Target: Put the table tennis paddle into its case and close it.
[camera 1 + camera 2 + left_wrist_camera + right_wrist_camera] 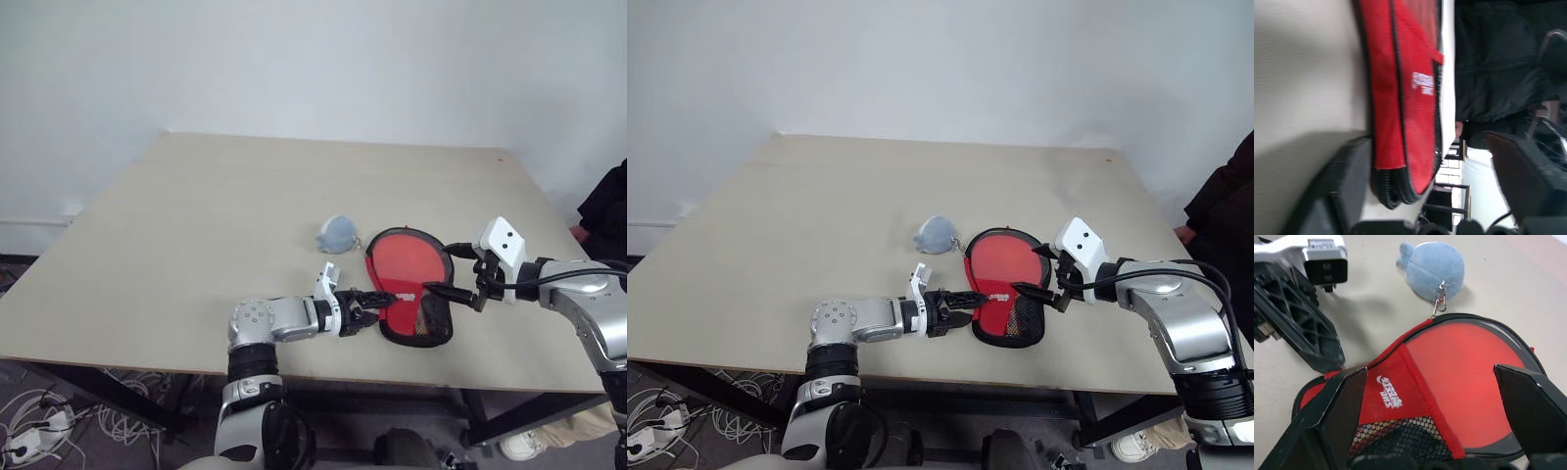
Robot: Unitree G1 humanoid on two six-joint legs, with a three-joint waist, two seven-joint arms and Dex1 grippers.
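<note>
The case (411,286), a black pouch with a red logo panel and mesh, lies flat near the table's front edge. Through its clear side I see the red face of the table tennis paddle (1469,382) inside it. My left gripper (377,305) reaches in from the left at the case's narrow zip end (1400,191). That end lies between its spread fingers, close to one finger (1337,196). My right gripper (446,269) comes from the right and stands open, its fingers (1342,406) straddling the case's round part from just above.
A pale blue-grey plush toy (336,233) lies just behind the case, clipped to its zip pull (1439,303). A person in dark clothes (1220,206) stands at the table's right side. The tan table (196,245) stretches far and left.
</note>
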